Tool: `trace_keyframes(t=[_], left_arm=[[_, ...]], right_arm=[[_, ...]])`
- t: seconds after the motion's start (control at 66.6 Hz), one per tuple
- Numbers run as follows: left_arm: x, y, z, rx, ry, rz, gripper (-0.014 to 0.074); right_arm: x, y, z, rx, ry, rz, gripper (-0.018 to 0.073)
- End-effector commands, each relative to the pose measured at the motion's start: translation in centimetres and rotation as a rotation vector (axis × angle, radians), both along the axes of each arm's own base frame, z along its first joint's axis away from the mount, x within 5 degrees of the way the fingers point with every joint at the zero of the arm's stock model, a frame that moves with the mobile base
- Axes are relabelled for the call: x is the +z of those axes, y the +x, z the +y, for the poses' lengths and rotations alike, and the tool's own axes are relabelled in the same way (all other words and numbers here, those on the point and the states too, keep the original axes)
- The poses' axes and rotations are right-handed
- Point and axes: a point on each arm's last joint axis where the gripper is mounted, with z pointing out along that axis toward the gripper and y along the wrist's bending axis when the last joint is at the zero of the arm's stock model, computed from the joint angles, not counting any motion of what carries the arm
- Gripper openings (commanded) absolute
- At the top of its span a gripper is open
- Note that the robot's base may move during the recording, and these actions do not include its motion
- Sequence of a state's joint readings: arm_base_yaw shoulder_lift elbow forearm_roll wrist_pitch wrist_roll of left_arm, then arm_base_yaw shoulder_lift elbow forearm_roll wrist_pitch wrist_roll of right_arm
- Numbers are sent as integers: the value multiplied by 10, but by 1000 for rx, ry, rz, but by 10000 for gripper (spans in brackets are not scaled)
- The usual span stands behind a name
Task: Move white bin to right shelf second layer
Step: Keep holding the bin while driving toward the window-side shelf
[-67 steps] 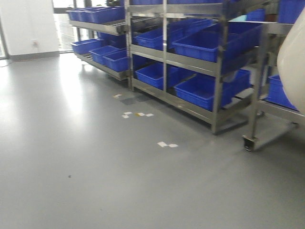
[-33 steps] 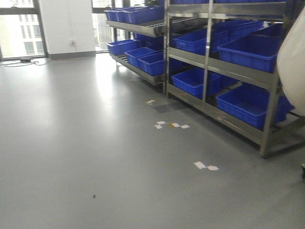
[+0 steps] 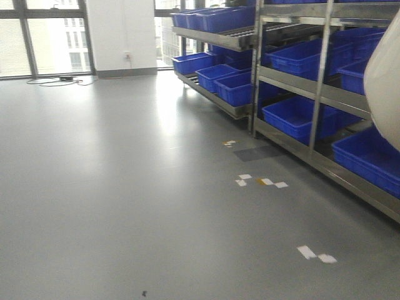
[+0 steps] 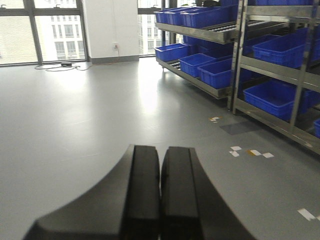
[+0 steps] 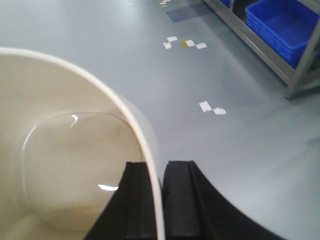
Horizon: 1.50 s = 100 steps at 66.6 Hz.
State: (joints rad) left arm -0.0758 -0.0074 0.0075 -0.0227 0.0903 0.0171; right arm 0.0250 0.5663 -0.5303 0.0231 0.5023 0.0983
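Grey floor (image 3: 125, 187); right end effector (image 5: 160, 172) clamps white bin (image 5: 65, 150) rim, left end effector (image 4: 161, 152) closed, empty.

Blue crates (image 3: 300, 115) sit at right, white tape scraps (image 3: 315, 254) dot the grey floor (image 3: 125, 187), windows (image 3: 53, 37) behind.

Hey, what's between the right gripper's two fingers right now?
The rim wall of the white bin. The right gripper clamps it, one finger inside, one outside, as the right wrist view shows.

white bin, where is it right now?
The white bin is in the right gripper, rim between its jaws; in the front view it fills the right edge, in front of the blue crates on the rack.
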Motion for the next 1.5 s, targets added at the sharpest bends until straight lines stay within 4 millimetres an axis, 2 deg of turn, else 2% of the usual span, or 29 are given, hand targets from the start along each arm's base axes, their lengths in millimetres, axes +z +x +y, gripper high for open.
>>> trace_keyframes(t=[0.0,1.486], left_arm=[[-4,0,0,-3,-16,-59,85],[-4,0,0,-3,-16,-59,85]], right_arm=[[19,3,0,-1,8,-133,68],[19,3,0,-1,8,-133,68]])
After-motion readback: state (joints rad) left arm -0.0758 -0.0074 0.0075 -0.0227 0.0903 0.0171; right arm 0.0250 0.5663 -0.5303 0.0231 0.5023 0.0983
